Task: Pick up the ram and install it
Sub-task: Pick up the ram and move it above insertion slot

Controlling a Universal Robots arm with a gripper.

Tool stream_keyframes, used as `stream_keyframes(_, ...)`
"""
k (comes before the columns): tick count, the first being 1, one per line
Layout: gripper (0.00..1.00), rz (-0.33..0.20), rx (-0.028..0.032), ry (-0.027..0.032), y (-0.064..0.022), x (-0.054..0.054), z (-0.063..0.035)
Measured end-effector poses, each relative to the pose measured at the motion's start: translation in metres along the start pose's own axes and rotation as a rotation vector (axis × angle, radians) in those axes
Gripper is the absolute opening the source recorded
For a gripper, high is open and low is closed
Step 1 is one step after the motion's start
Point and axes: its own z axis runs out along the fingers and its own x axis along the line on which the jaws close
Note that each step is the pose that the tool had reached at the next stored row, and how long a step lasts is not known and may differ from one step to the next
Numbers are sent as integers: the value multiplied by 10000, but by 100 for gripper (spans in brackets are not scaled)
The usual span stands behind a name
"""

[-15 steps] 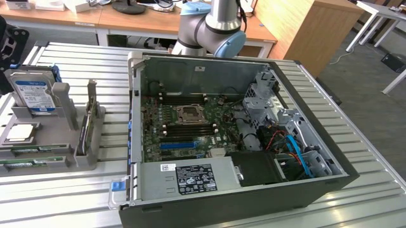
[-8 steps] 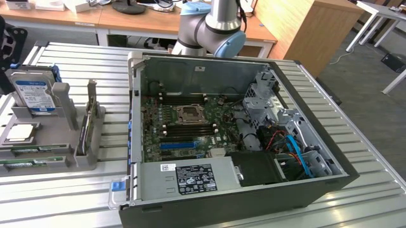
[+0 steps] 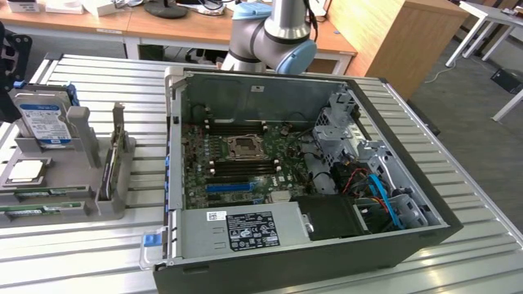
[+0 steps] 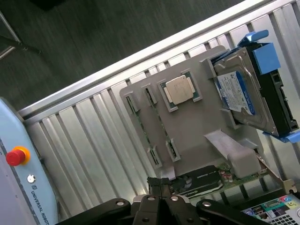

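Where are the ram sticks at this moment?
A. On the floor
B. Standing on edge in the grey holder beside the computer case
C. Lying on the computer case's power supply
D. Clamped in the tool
B: two green ram sticks stand on edge in slots of the grey holder, and the tool is shut with nothing between its fingers.

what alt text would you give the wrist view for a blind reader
The shut gripper hangs above a grey parts holder on a ribbed metal table. The holder carries two thin green ram sticks on edge, a processor chip, a blue-labelled hard drive and a dark graphics card nearest the gripper.
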Motion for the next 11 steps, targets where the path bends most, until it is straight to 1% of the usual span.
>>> stream_keyframes(3,11,-30,4,-3,0,0,0)
stream_keyframes(4,11,-31,10,8,0,0,0)
stream_keyframes(11,11,-31,10,8,0,0,0)
